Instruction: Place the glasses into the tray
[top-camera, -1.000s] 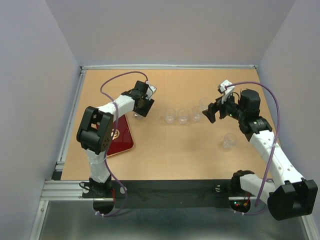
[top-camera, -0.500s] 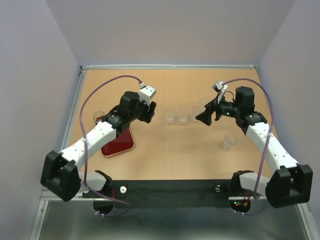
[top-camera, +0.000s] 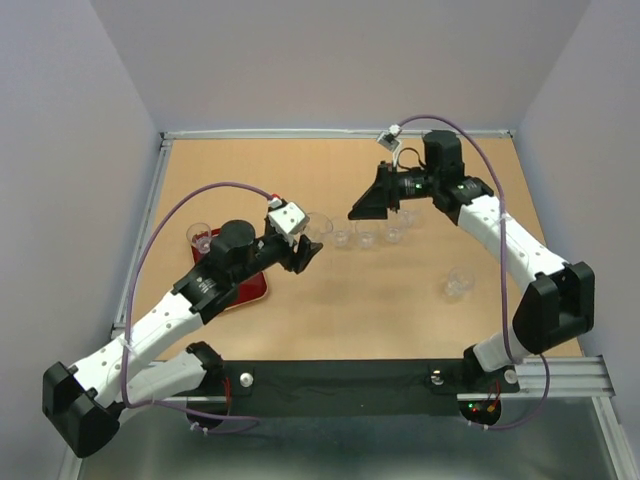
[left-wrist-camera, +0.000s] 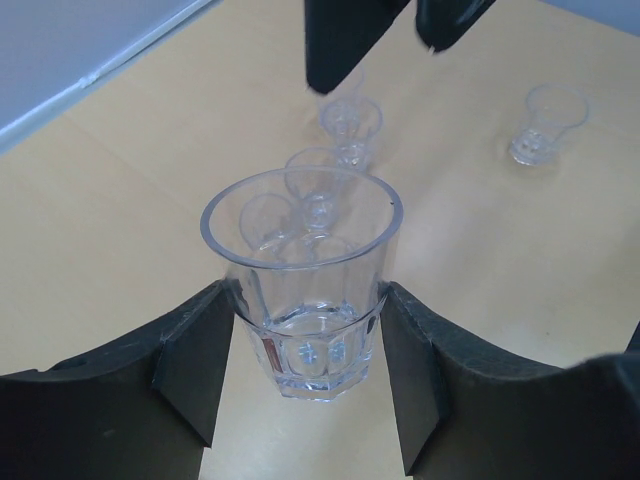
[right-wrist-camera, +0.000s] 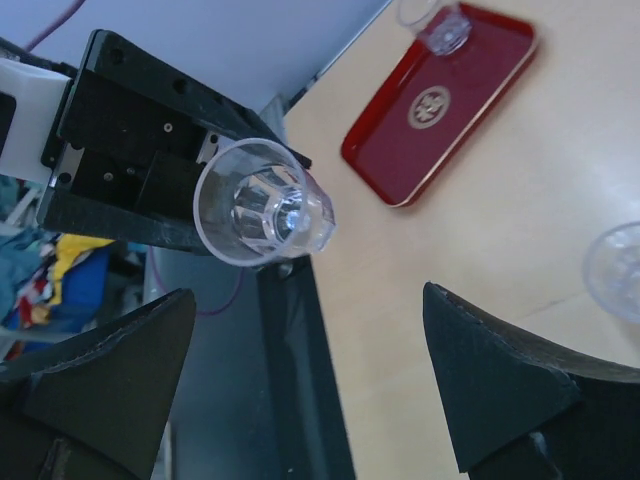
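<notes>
Left gripper grips one glass by its sides, centre frame. Right gripper gapes wide, holding nothing. Only right wrist shows the tray unobstructed (upper right, another glass on its corner).

worktop: tan wood, below left gripper and right gripper | walls: plain pale grey, beyond and flanking them | aluminium rail: left of both | light: even, soft
</notes>
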